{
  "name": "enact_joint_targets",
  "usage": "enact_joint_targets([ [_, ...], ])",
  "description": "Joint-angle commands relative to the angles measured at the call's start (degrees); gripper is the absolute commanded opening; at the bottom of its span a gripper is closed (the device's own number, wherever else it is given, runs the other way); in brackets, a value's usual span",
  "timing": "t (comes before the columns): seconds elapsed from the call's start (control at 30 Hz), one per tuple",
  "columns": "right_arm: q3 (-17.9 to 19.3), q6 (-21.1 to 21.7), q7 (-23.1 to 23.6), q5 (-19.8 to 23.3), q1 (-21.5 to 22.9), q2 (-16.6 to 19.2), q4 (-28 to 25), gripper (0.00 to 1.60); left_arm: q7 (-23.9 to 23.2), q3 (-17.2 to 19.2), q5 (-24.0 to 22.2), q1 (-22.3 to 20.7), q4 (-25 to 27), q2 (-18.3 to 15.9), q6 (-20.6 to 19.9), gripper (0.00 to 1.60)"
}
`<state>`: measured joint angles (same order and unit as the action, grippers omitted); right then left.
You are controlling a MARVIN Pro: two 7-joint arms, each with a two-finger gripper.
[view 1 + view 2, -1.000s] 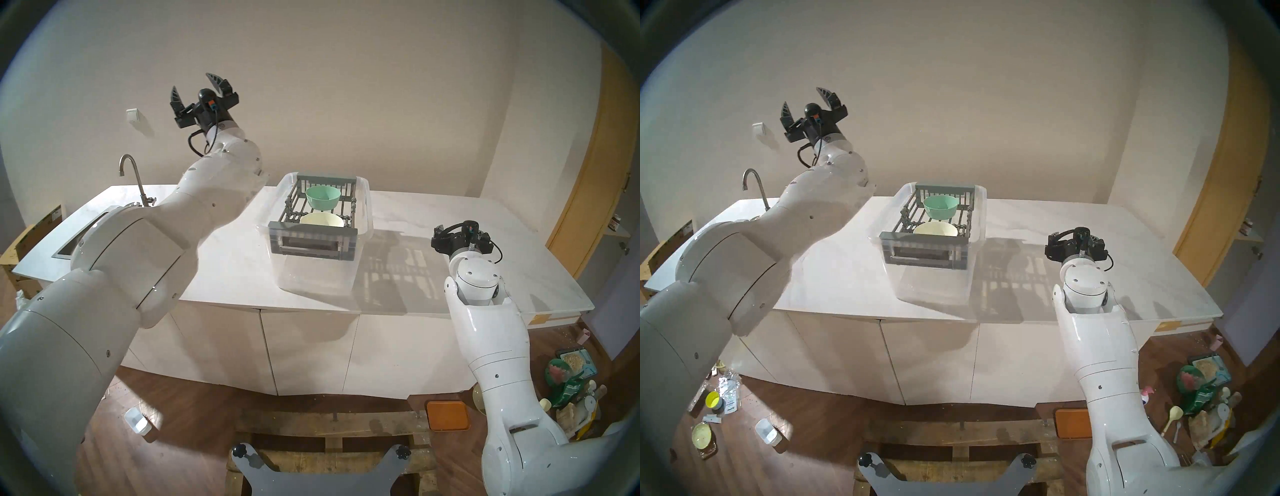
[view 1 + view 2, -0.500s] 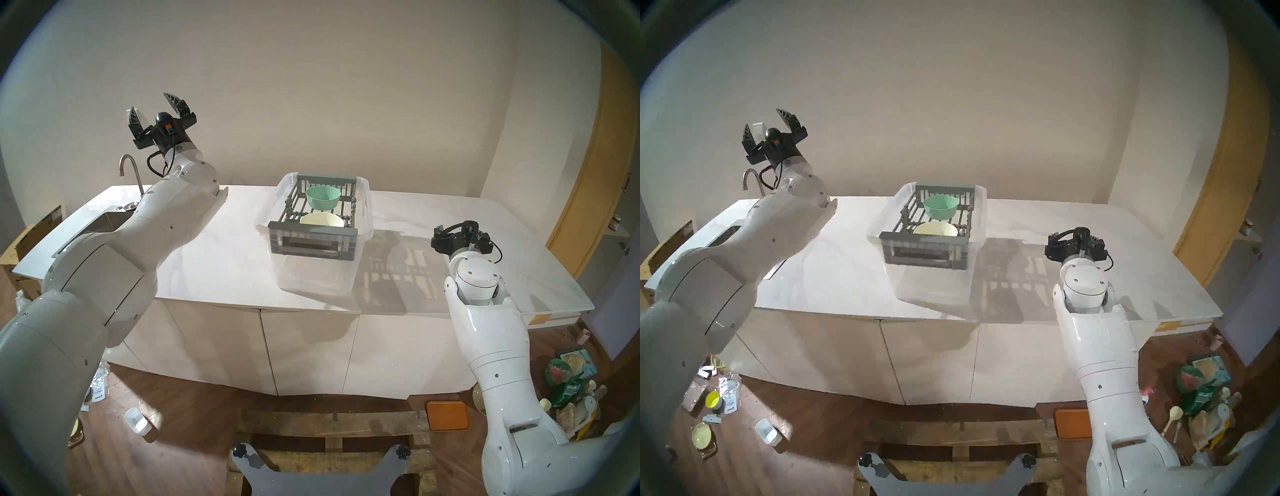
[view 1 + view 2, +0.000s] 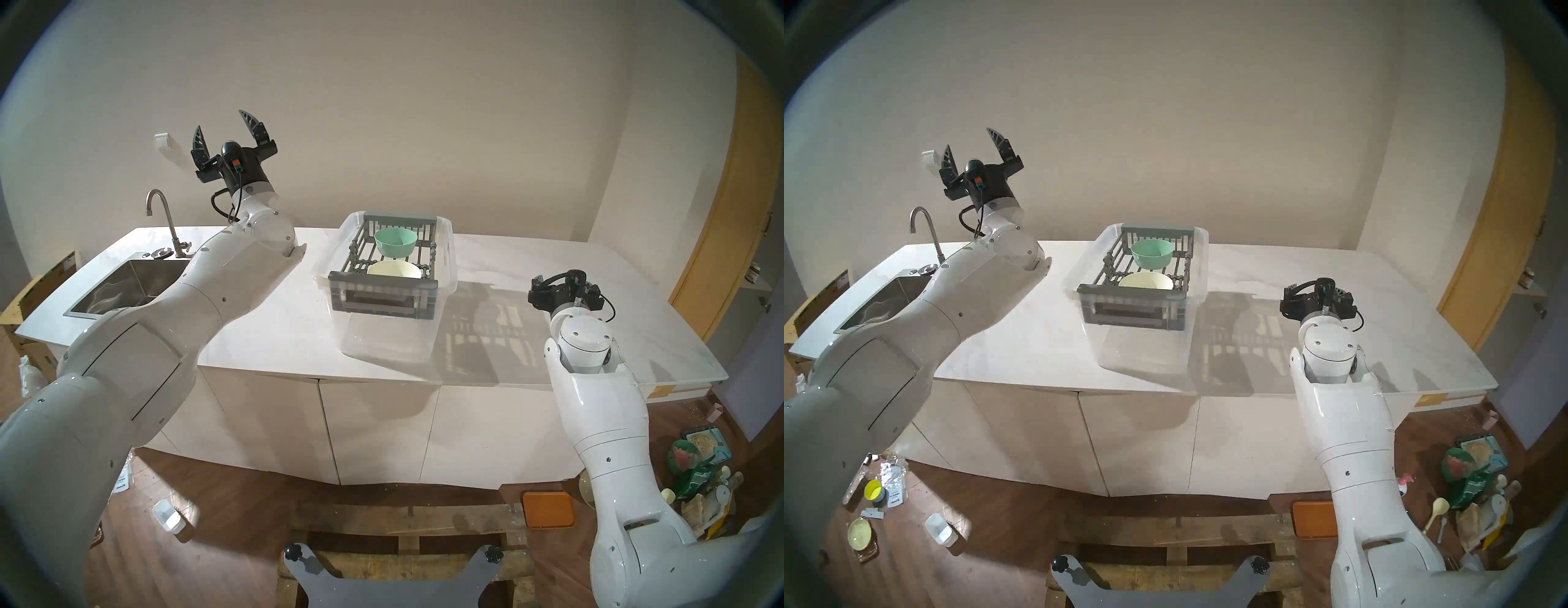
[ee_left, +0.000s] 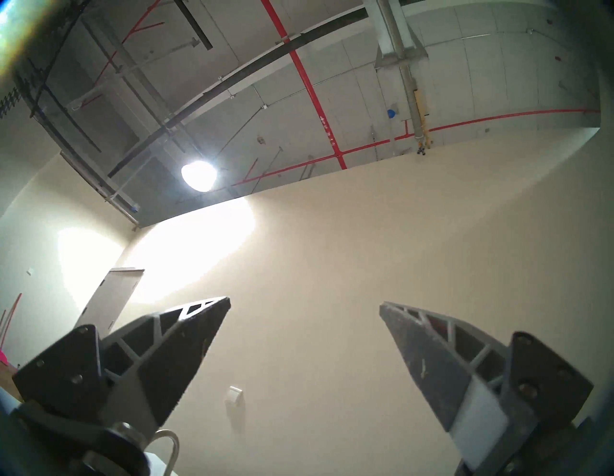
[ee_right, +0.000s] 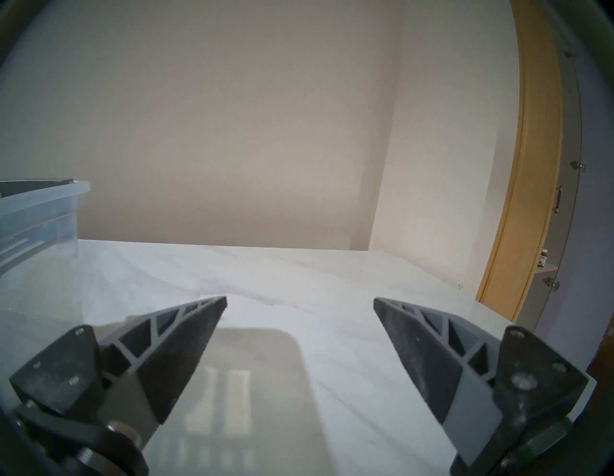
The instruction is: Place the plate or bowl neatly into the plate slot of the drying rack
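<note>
Seemingly both bowls sit in the rack [image 3: 384,283]; left gripper [image 3: 227,128] spread, empty, raised high; right gripper [image 5: 300,304] spread, empty, low over counter [image 3: 488,271]; retreat clear of the tub [image 3: 445,293].

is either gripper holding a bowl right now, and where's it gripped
Nothing is held. The left gripper and the right gripper are both open and empty; both bowls sit in the rack.

The grey drying rack [image 3: 384,285] sits level inside a clear tub [image 3: 445,271] on the table [image 3: 275,331]. A green bowl [image 3: 395,241] stands upright at the far end. A cream bowl [image 3: 394,269] stands upright at the near end, both resting on the floor bars [image 3: 360,259].
</note>
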<state>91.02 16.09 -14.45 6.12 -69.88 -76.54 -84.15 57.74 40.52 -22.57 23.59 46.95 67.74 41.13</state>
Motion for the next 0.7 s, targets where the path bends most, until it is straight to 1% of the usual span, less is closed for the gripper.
enact_joint_targets([
  [0.0, 0.1, -0.5, -0.1, -0.1, 1.3, 0.1, -1.4, 1.6, -0.4, -0.2, 0.6, 0.7, 5.5, -2.2, 0.8, 1.6],
  [0.2, 0.1, -0.5, 0.0, -0.1, 1.3, 0.1, -1.5, 1.6, -0.2, -0.8, 0.6, 2.8, 12.0, -5.0, 0.9, 1.6],
  [0.33, 0.1, -0.5, 0.0, -0.1, 1.4, 0.1, -1.5, 1.6, 0.0, -1.1, 0.5, 4.9, 18.9, -8.1, 0.6, 1.6],
  [0.43, 0.1, -0.6, 0.0, -0.1, 1.4, 0.1, -1.6, 1.6, 0.1, -1.4, 0.3, 7.4, 26.5, -12.1, 0.2, 1.6],
  [0.5, 0.1, -0.6, -0.1, -0.1, 1.4, 0.1, -1.7, 1.6, 0.1, -1.5, 0.3, 8.7, 29.5, -14.3, 0.1, 1.6],
  [0.6, 0.1, -0.6, -0.1, -0.1, 1.5, 0.1, -1.8, 1.6, 0.0, -1.3, 0.1, 11.6, 35.7, -18.3, -0.1, 1.6],
  [0.63, 0.1, -0.6, -0.1, -0.1, 1.5, 0.1, -1.8, 1.6, 0.0, -1.2, 0.1, 12.2, 36.5, -19.0, -0.1, 1.6],
  [0.67, 0.1, -0.6, -0.1, -0.1, 1.5, 0.1, -1.8, 1.6, 0.0, -1.1, 0.1, 13.2, 38.6, -20.2, -0.2, 1.6],
])
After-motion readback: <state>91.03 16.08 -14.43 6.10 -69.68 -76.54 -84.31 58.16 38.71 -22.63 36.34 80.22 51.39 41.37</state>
